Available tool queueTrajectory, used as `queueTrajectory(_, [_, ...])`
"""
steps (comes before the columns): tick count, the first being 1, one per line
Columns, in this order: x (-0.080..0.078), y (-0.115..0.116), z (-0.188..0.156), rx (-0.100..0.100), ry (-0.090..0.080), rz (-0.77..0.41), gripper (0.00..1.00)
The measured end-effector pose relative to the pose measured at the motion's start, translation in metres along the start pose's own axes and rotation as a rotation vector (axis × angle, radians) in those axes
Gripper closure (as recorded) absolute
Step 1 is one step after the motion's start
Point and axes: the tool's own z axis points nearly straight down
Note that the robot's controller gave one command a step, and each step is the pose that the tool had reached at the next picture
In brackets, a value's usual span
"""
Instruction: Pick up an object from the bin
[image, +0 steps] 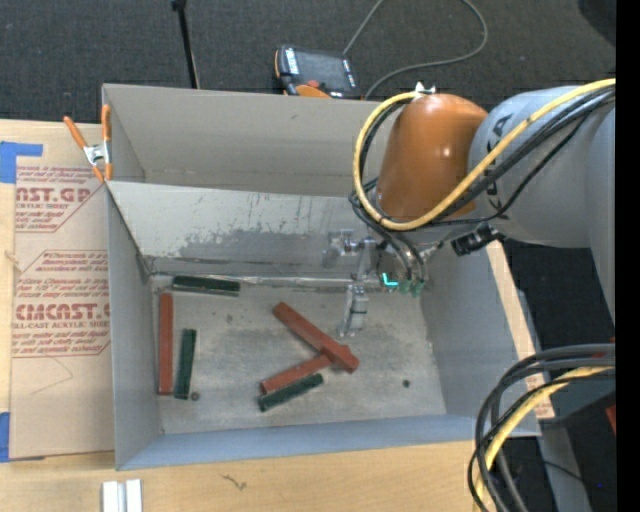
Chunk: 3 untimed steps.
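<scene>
Camera view: the hand (354, 312) is seen lowered into the right half of the grey bin (250, 140), hanging below the orange wrist cover (430, 155) and the looped yellow cables (372, 130). Whether the hand is spread or pressed together cannot be told, and nothing can be made out in its grip.

Just beside and below its tip a red bar (315, 337) is laid slantwise on the bin floor, its upper end pointing up-left and its lower end reaching down-right past the hand. Whether the tip is touching the bar cannot be told.

Under that bar's lower end a second red bar (290, 378) is found, angled the other way and touching or tucked beneath the first. A dark green bar (291, 393) is set alongside it, just below.

Well apart, by the left wall, a third red bar (165, 343) is laid lengthwise with a short green bar (185, 363) beside it. Another green bar (206, 286) is laid along the foot of the back wall.
</scene>
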Motion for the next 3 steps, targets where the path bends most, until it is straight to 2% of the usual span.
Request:
queueTrajectory(1, [0.032,0.022,0.099,0.0,0.002,0.112,0.0])
queueTrajectory(2, [0.028,0.022,0.094,-0.002,-0.01,0.112,1.0])
queueTrajectory(3, [0.05,-0.018,-0.049,0.0,-0.014,0.187,1.0])
